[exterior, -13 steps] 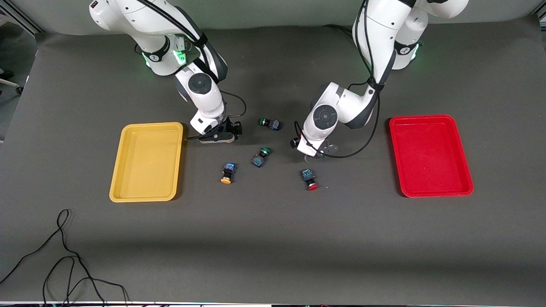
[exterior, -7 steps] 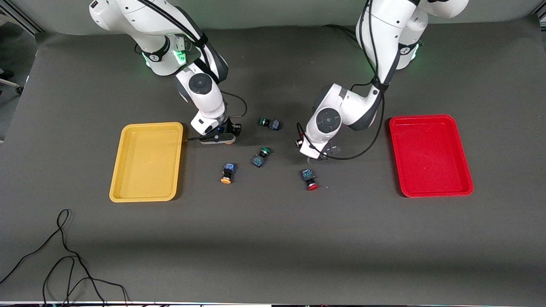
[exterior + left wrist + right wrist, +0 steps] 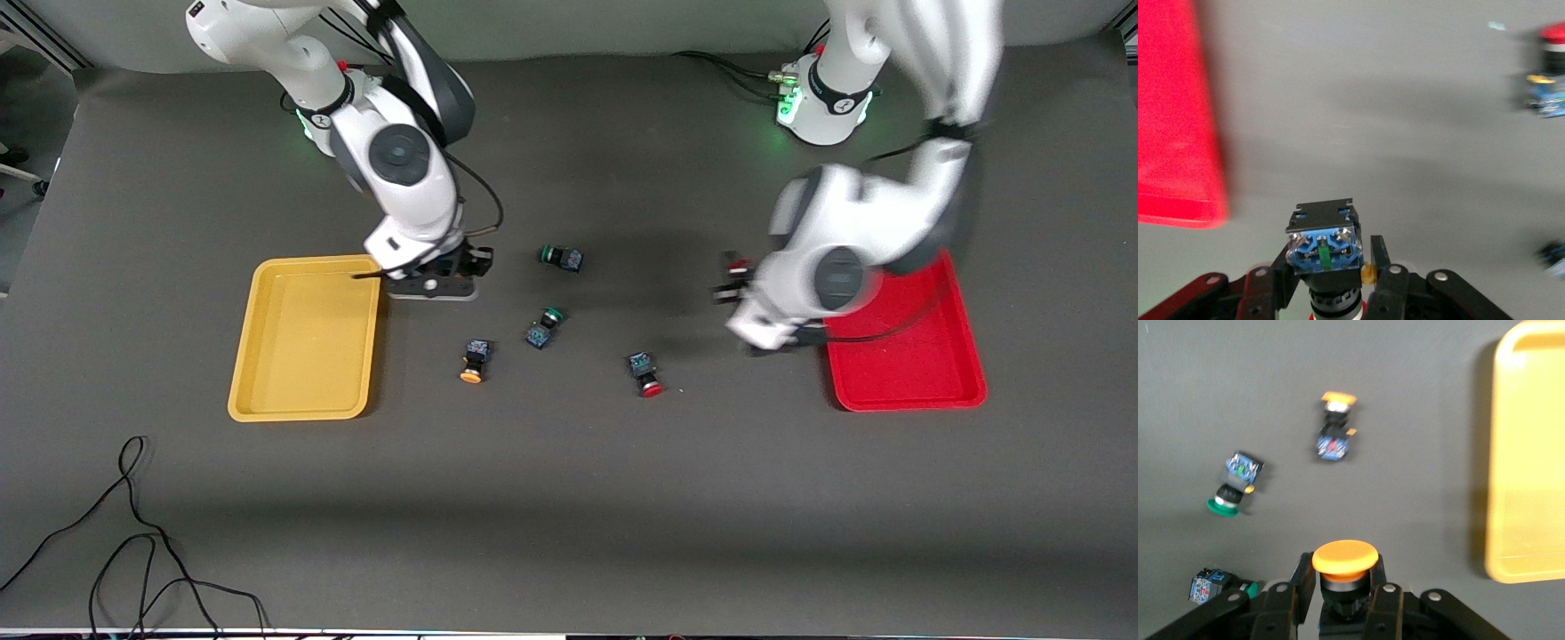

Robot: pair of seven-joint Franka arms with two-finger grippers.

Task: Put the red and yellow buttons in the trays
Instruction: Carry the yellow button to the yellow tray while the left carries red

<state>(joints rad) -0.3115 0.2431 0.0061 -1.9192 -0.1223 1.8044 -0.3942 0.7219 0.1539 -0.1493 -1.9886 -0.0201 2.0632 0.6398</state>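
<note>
On the dark grey table (image 3: 569,498), the right gripper (image 3: 1341,600) is clasping a yellow-capped button (image 3: 1345,568) beside the yellow tray (image 3: 302,338). The left gripper (image 3: 1335,293) is pinching a blue-bodied button (image 3: 1326,250) by the red tray (image 3: 907,356). No writing is legible.

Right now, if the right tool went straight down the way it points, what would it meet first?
Probably bare table. The right tool, shut on a yellow button, hangs beside the yellow tray, not over it, though depth is unclear.
</note>
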